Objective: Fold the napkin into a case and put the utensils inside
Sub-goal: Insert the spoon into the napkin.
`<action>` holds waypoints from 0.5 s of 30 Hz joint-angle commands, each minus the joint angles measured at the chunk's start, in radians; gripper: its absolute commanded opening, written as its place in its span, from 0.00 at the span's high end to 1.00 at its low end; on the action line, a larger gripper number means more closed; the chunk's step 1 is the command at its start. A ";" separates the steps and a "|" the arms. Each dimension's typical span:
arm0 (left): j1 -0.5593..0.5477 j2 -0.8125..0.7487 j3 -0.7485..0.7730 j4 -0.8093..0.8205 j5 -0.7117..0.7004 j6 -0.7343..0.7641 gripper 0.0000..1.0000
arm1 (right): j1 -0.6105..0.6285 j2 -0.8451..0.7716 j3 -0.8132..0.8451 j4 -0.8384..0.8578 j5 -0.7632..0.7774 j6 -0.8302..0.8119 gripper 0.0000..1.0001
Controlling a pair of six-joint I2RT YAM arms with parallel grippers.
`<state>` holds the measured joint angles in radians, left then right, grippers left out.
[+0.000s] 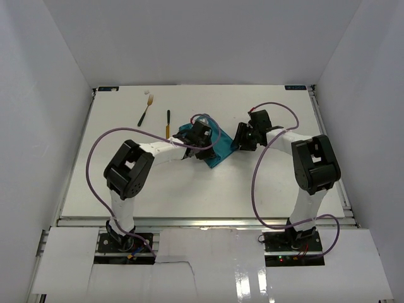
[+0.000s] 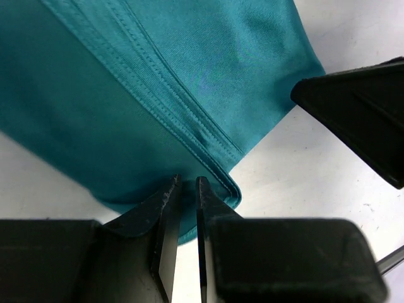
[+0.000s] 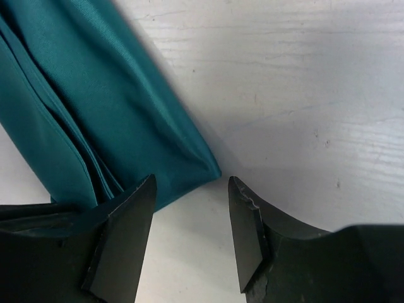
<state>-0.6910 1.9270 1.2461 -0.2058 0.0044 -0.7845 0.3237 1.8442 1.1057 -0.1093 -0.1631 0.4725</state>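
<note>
Note napkin (image 1: 216,150) as layered teal strip mid-worktop (image 1: 284,189), with knife (image 1: 168,123) and fork (image 1: 146,108) apart to its left. Log left gripper (image 2: 184,233) narrowed to a slit at hemmed corner, hold on cloth unclear; right gripper (image 3: 189,233) wide at another folded corner. Keep layers aligned; flatten crease before opening pocket.

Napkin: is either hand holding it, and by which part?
Right hand is open, holding nothing. Left hand is nearly closed over the folded edge of the napkin, near a corner; whether it pinches cloth cannot be told.
</note>
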 commanded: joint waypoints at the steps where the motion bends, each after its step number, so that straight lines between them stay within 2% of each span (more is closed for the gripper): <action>1: -0.007 0.016 0.049 0.046 0.055 0.028 0.74 | -0.005 0.032 0.051 0.023 -0.022 0.034 0.44; 5: -0.007 0.053 0.061 0.049 0.046 0.036 0.74 | -0.005 0.070 0.052 0.051 -0.055 0.051 0.46; 9: -0.007 0.089 0.085 0.029 0.016 0.045 0.74 | -0.003 0.090 0.039 0.111 -0.099 0.074 0.57; 14: -0.007 0.112 0.099 0.000 -0.036 0.050 0.75 | 0.002 0.115 0.042 0.164 -0.150 0.086 0.61; 15: -0.007 0.115 0.101 -0.004 -0.046 0.053 0.75 | 0.002 0.116 0.039 0.175 -0.160 0.090 0.66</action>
<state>-0.6960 2.0331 1.3239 -0.1791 0.0143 -0.7551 0.3210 1.9362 1.1358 0.0181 -0.2741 0.5449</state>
